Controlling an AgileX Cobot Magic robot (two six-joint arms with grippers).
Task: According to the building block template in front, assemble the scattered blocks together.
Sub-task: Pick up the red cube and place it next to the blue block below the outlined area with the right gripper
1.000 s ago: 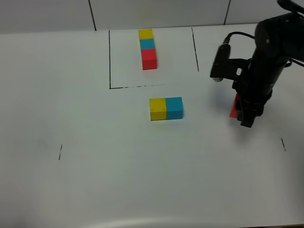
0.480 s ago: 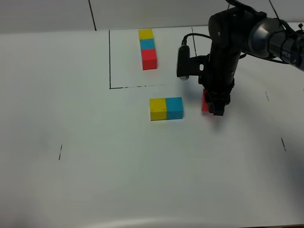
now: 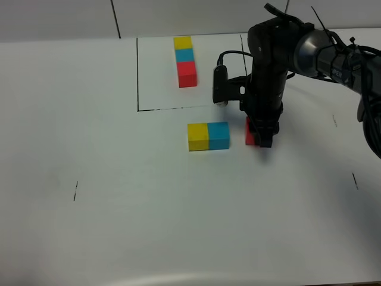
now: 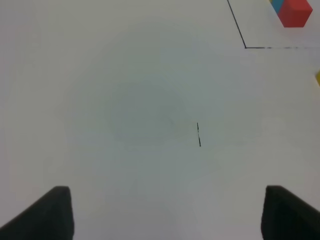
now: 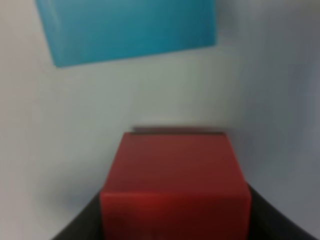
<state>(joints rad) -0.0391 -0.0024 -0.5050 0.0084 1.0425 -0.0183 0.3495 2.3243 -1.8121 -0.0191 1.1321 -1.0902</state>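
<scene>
Surface: white matte counter (image 3: 119,226), with pale wall panels (image 3: 59,18) behind its far edge.
Template: row of three small cubes (image 3: 185,61) at the far side of the counter, yellow farthest, cyan-blue in the middle, red nearest, faces touching. A thin black pen outline (image 3: 137,77) runs round three sides of its patch.
Joined pair: yellow matte cube (image 3: 197,136) and cyan-blue matte cube (image 3: 218,135) sit side by side with faces touching, just in front of the outline's near line. In the high view the yellow one is on the left.
Red piece: red matte cube (image 3: 250,132) is just to the right of the cyan-blue matte cube and roughly in line with the pair. A narrow strip of counter shows between them, so they are not touching.
Right tool: my right tool (image 3: 262,138) points down from my black right arm (image 3: 280,53) and is clamped on the red matte cube, a dark finger at each side. I cannot tell whether the cube's underside rests on the counter.
Left tool: my left tool (image 4: 170,215) has its fingers wide apart with nothing between them, above bare counter. It is outside the high view.
Marks: short black pen tick (image 4: 198,135) lies on the counter ahead of my left tool. One corner of the outline and the template's red end show beyond it.
</scene>
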